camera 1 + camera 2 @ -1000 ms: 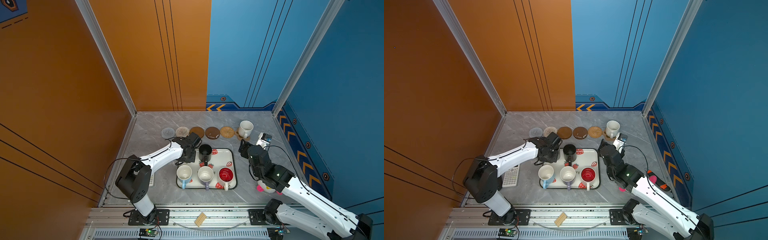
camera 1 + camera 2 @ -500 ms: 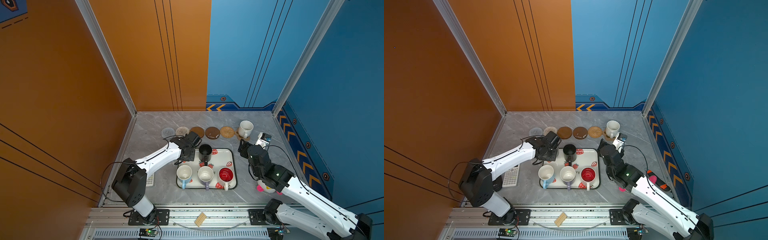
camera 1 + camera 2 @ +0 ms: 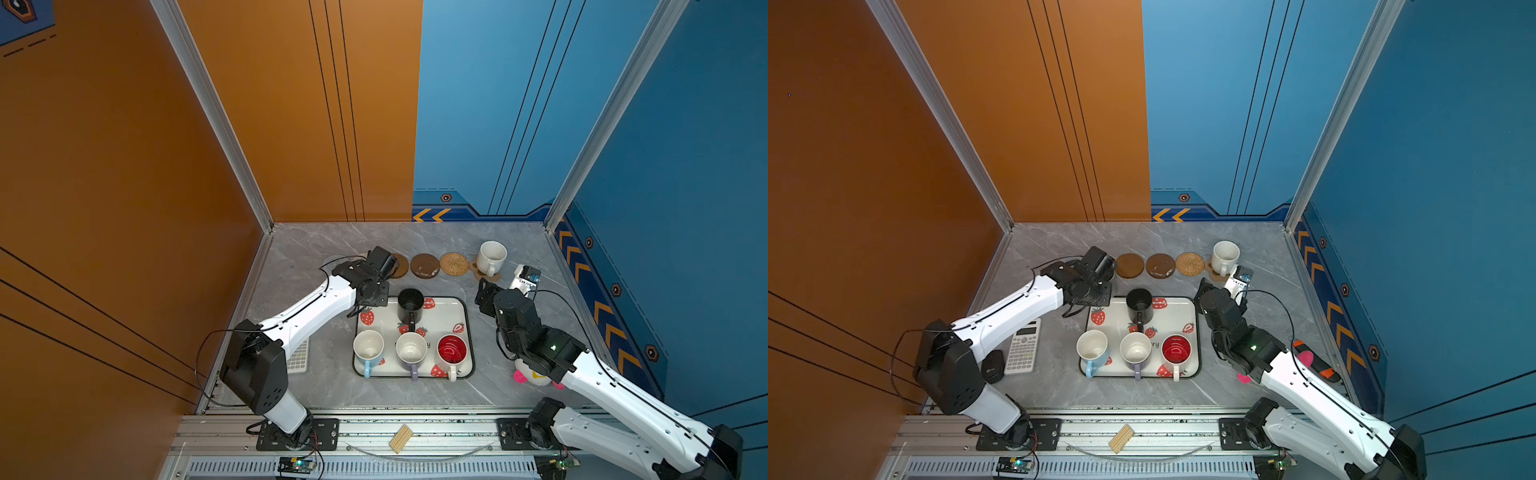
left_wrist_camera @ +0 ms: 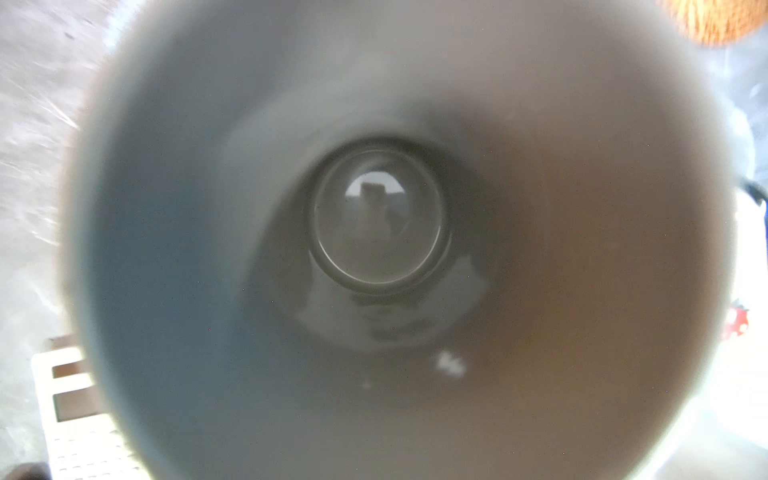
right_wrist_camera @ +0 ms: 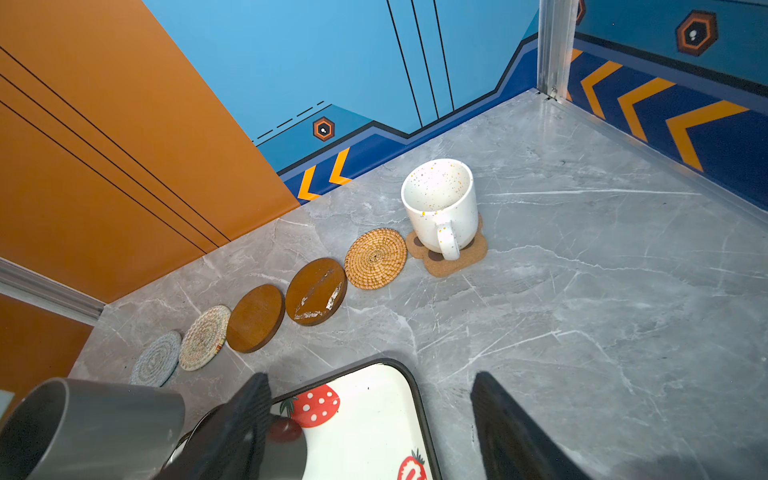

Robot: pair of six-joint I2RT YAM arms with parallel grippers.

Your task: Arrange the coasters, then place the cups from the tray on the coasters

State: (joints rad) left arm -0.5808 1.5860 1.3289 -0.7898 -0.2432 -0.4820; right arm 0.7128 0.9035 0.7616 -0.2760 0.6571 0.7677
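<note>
The grey cup (image 5: 83,428) hangs tilted off the table, and its inside (image 4: 378,216) fills the left wrist view. My left gripper (image 3: 371,291) is shut on the cup, just beyond the tray's far left corner; in both top views the arm hides it. The coasters lie in a row: grey (image 5: 157,359), cream (image 5: 205,337), two brown discs (image 5: 255,318) (image 5: 316,291), rattan (image 5: 375,258), and paw (image 5: 453,259) under the speckled white cup (image 5: 440,203). On the tray (image 3: 446,309) stand black (image 3: 410,305), blue (image 3: 368,347), lilac (image 3: 411,349) and red-inside (image 3: 452,351) cups. My right gripper (image 5: 370,378) is open over the tray's far right corner.
A calculator (image 3: 1023,345) and a black round thing (image 3: 994,365) lie left of the tray by the left arm's base. A small white device (image 3: 525,278) sits on my right wrist. A pink-and-white toy (image 3: 536,376) lies under the right arm. Walls close three sides.
My left arm has moved from the tray's far left corner up and away, toward the coaster row, with the grey cup. The right arm has not moved.
</note>
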